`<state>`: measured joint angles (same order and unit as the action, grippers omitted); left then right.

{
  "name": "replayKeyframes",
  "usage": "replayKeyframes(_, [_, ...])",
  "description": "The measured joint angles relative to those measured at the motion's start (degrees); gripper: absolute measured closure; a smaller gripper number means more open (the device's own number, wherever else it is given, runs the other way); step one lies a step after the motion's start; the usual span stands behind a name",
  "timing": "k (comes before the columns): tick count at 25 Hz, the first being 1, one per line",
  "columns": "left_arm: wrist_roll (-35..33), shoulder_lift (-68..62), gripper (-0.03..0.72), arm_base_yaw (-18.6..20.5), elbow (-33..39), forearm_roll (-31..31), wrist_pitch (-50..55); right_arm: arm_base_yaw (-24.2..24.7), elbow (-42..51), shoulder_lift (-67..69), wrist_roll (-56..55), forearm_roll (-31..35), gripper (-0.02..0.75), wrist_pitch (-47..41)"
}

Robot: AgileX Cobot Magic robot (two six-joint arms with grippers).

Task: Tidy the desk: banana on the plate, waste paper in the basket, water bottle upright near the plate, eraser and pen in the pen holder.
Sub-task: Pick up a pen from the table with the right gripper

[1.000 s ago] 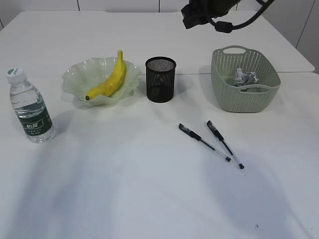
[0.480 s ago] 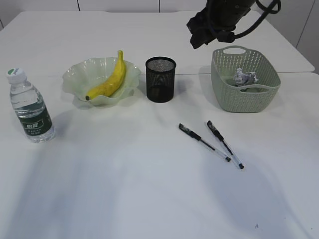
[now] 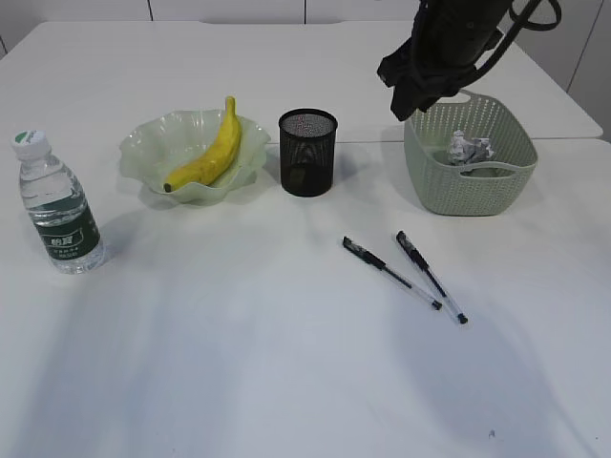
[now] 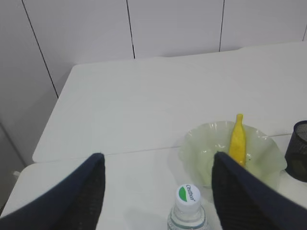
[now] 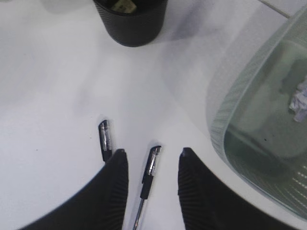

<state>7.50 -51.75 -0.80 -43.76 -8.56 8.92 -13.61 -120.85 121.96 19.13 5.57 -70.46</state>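
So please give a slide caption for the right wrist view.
Open right gripper above two pens, beside pen holder and basket.

Bright, even overhead light; soft diffuse shadows around the black mesh pen holder (image 3: 307,152); wrist views slightly blurred near it.

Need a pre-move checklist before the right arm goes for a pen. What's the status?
1. Right claw open and empty: ok.
2. Claw lined up over a pen: ok in the right wrist view.
3. Second pen apart from the first: ok.
4. Pen holder upright: ok.
5. Free room inside the holder: cannot tell, something lies inside.
6. Banana on plate, paper in basket, bottle upright: ok.
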Motion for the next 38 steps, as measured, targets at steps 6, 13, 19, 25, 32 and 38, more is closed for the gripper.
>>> replayKeyframes(6, [0.1,0.0,0.195,0.0,-3.6,0.0,1.4,0.0,0.0,0.0,-5.5,-3.1,0.473,-0.7])
replayKeyframes(13, [0.1,0.1,0.195,0.0,-4.6,0.0,2.7,0.0,0.0,0.0,-11.9,-7.4,0.473,-0.8])
replayKeyframes(19, [0.1,0.1,0.195,0.0,-4.7,0.0,2.9,0.0,2.6,0.7,-12.4,-10.5,0.473,-0.8])
replayKeyframes(25, [0.1,0.1,0.195,0.0,-4.7,0.0,3.0,0.0,5.3,4.3,-12.9,-9.0,0.473,-0.8])
replayKeyframes(32, [0.1,0.1,0.195,0.0,-4.7,0.0,3.1,0.0,5.9,6.3,-13.7,-7.8,0.473,-0.6])
replayKeyframes(38, [0.1,0.1,0.195,0.0,-4.7,0.0,3.3,0.0,6.2,9.2,-13.7,-5.1,0.473,-0.5])
